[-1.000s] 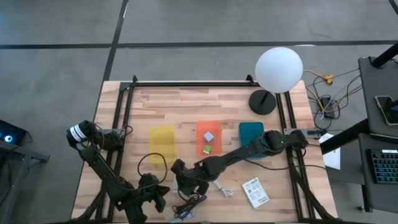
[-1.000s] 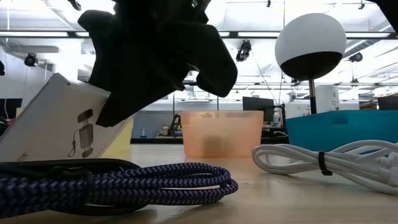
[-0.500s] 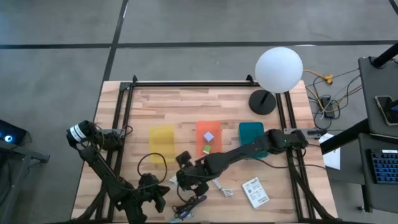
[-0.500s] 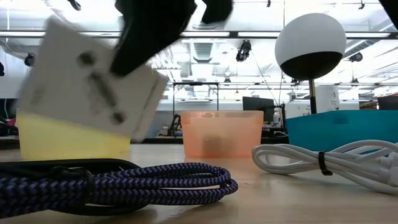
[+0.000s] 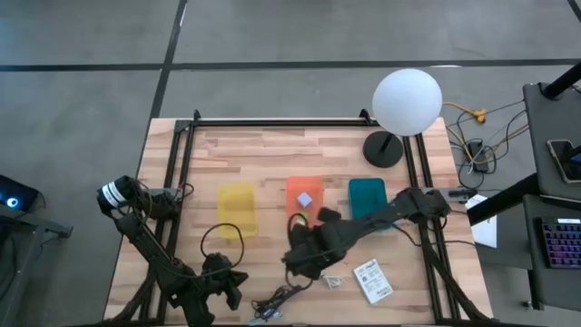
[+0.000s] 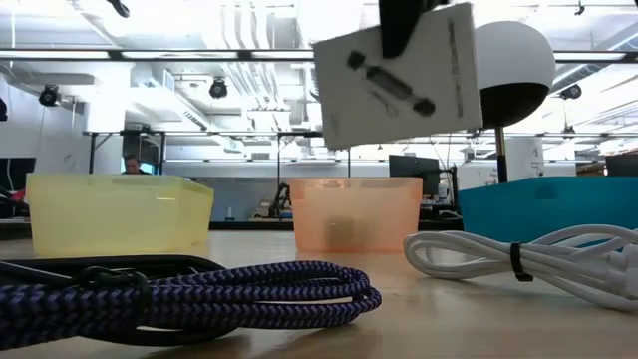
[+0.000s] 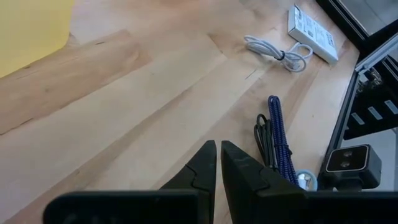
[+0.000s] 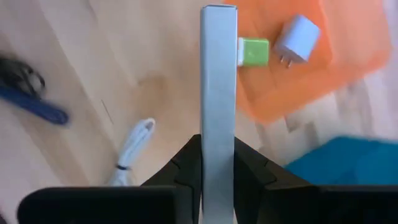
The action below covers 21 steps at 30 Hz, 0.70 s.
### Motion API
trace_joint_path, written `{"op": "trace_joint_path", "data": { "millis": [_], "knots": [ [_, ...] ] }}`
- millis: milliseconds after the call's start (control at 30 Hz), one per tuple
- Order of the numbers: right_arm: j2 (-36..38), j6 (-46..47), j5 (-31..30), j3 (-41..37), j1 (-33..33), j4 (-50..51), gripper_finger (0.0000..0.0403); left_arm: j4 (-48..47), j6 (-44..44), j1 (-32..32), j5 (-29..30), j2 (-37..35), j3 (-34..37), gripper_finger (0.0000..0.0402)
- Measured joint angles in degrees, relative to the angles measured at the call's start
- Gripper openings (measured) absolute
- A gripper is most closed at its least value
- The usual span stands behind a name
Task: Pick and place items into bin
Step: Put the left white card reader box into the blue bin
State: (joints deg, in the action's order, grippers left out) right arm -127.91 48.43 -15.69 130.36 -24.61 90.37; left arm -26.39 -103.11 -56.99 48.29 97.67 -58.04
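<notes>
Aloft, right hand (image 8: pixel 217 163) clamped on thin flat white packet (image 8: pixel 218 93), edge-on.

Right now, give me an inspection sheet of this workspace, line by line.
Surface: wooden table, bare boards around the bins.
Job's things: yellow bin, orange bin holding a green cube and a lavender plug-like block, teal bin; one white packet held in the air, a second packet lying flat.
Clutter: globe lamp at the far right.
Grippers: right gripper shut on the white packet beside the orange bin; left gripper shut, empty, at the near edge.
Cables: dark coiled cable; whitish cable.
Surroundings: desk with keyboard at right; a person far behind the yellow bin.
</notes>
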Motion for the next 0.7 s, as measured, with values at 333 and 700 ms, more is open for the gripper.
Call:
{"op": "trace_joint_path", "data": {
  "millis": [333, 700],
  "knots": [
    [15.34, 34.67, -2.52, -20.53, -3.85, -0.72, 0.0051, 0.07, -0.14, 1.17, -0.2, 0.0, 0.11, 0.0008],
    [43.65, 61.1, -5.51, -56.16, -3.71, -0.82, 0.0054, -5.65, -0.01, 3.53, -0.31, -3.41, 0.35, 0.0008]
  ]
}}
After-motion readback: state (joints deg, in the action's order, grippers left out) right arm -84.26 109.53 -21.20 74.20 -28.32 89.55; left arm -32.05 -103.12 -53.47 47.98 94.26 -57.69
